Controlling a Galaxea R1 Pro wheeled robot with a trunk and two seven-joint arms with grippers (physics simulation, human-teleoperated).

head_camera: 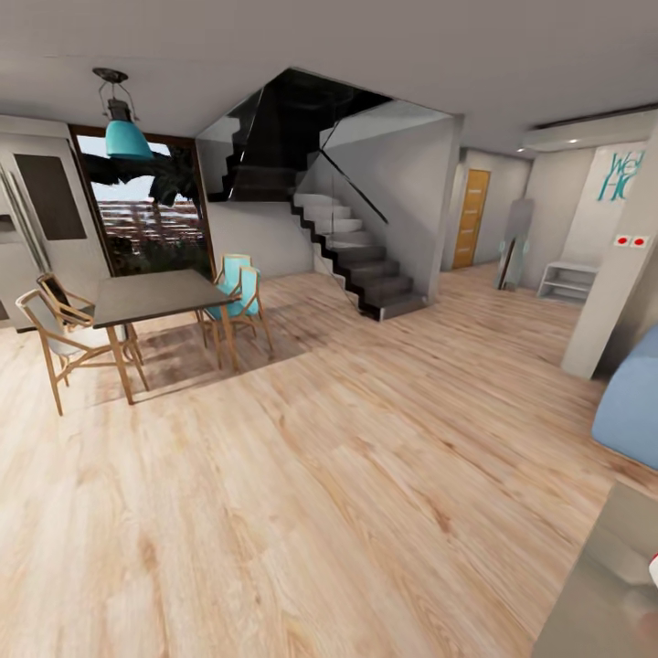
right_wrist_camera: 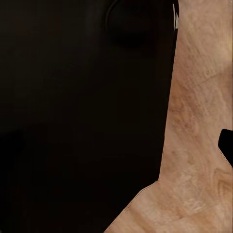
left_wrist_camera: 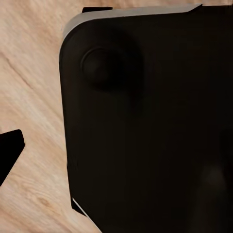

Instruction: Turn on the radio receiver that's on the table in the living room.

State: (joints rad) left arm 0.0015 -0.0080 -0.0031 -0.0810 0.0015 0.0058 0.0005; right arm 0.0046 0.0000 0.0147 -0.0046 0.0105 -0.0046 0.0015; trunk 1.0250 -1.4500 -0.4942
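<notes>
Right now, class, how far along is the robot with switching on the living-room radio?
Done: little that shows. In hand: it is on its way over the wood floor, the dark dining table and staircase ahead. A glossy grey table corner and blue sofa sit at the head view's right edge. Left: face that table, find the radio, reach and switch it on.

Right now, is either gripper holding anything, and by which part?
No, neither is. Both wrist views look down past a black body at wood floor, with no object in a grasp.
</notes>
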